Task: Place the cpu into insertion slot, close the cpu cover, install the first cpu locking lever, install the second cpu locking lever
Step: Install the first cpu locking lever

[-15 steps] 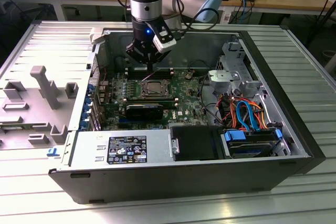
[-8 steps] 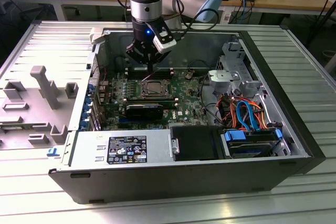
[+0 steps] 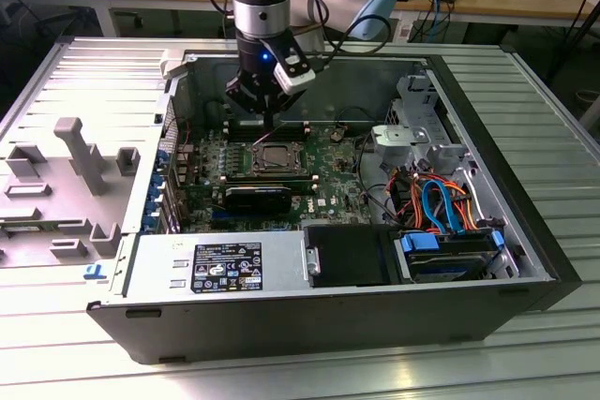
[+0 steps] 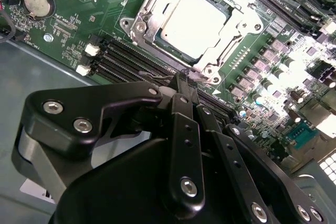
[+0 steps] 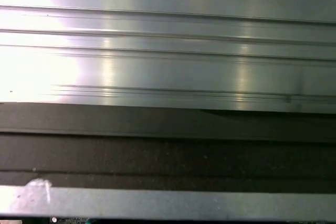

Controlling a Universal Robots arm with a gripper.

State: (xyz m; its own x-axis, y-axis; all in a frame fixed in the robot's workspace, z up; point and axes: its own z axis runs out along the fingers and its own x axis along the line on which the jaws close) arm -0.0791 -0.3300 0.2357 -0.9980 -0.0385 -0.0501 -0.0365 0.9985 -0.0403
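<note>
- So the gripper (image 3: 267, 110) is down inside the open computer case (image 3: 525, 222), hanging right over the far edge of the insertion slot (image 3: 275, 158) on the green motherboard (image 3: 328, 180).
- In the second wrist view the black fingers (image 4: 185, 129) look pinched together, tips meeting just beside the socket's edge (image 4: 197, 74). There's a thin wire lever (image 4: 157, 77) right at the tips, but I can't tell if they're actually clamped on it.
- The cpu (image 4: 197, 24) is already sitting in the socket, pale metal top facing up.
- The cpu cover (image 4: 152, 9) is lying flat around the chip, which shows through its square window.
- A round coin battery (image 4: 38, 2) sits on the board well away from the socket, and long black memory slots (image 4: 123, 59) run between socket and gripper.
- The whole case lies on a ribbed metal table (image 3: 525, 362).
</note>
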